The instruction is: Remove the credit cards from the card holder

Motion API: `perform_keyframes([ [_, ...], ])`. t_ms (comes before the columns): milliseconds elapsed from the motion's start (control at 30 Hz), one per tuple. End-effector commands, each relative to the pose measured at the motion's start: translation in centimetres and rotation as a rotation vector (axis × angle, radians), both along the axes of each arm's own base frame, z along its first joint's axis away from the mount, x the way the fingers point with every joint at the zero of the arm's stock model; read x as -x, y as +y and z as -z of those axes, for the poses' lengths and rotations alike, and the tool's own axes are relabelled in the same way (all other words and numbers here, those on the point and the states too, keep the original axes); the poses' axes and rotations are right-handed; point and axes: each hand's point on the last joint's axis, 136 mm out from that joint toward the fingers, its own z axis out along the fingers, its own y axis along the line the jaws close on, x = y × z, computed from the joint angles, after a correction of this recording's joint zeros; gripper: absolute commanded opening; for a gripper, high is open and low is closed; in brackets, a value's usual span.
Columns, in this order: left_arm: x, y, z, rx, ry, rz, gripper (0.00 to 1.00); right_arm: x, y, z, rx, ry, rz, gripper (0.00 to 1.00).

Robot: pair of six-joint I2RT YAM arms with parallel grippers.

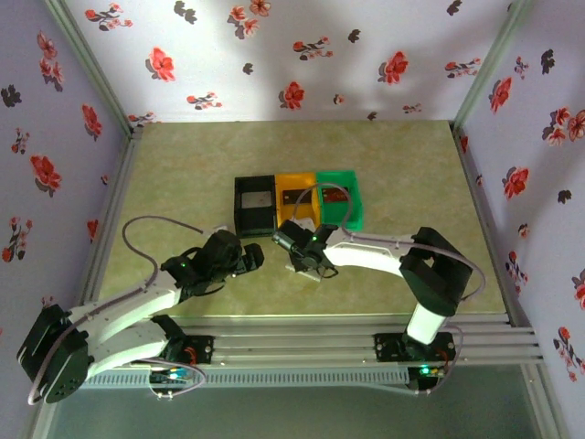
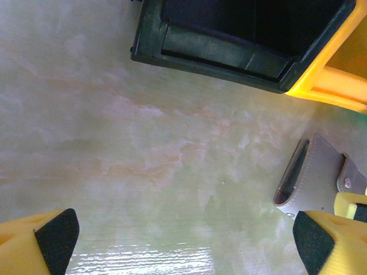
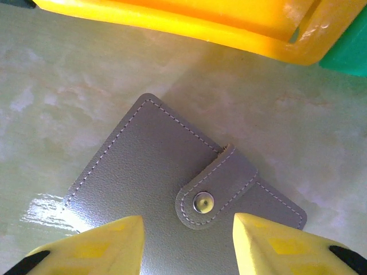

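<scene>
The card holder (image 3: 143, 172) is a flat grey stitched wallet lying on the table, folded shut, its strap snapped down by a metal stud (image 3: 203, 202). My right gripper (image 3: 186, 229) hangs just over its face, yellow fingers apart on either side of the strap and stud. Seen from above, that gripper (image 1: 300, 253) sits just in front of the orange bin. My left gripper (image 2: 183, 246) stands wide open over bare table, with the card holder (image 2: 318, 172) at its right fingertip. From above it (image 1: 254, 260) sits left of the holder. What looks like a reddish-brown credit card (image 1: 333, 194) lies in the green bin.
Three small bins stand in a row behind the holder: black (image 1: 239, 206), orange (image 1: 285, 194), green (image 1: 355, 203). The orange bin's rim (image 3: 172, 23) is close ahead of the right gripper. Flowered walls and metal rails enclose the table.
</scene>
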Motion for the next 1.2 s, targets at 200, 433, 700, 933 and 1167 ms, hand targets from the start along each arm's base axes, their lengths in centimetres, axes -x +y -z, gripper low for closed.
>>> perform_keyframes([
  [200, -0.3, -0.3, 0.1, -0.016, -0.004, -0.018, 1.00, -0.5, -0.6, 0.4, 0.035, -0.020, 0.033, 0.40],
  [433, -0.3, -0.8, 0.0, -0.021, -0.002, -0.006, 1.00, -0.3, -0.8, 1.8, -0.018, 0.033, 0.070, 0.37],
  [700, -0.3, -1.4, 0.2, -0.034, 0.006, 0.011, 1.00, 0.0, -1.3, 3.4, -0.097, 0.099, 0.133, 0.31],
  [933, -0.2, -2.1, 0.3, -0.048, 0.012, 0.031, 1.00, 0.3, -2.2, 4.5, -0.109, 0.132, 0.173, 0.21],
  [1167, -0.1, -3.3, 0.3, -0.067, 0.014, 0.070, 1.00, 1.0, -2.0, 4.5, -0.140, 0.160, 0.181, 0.06],
])
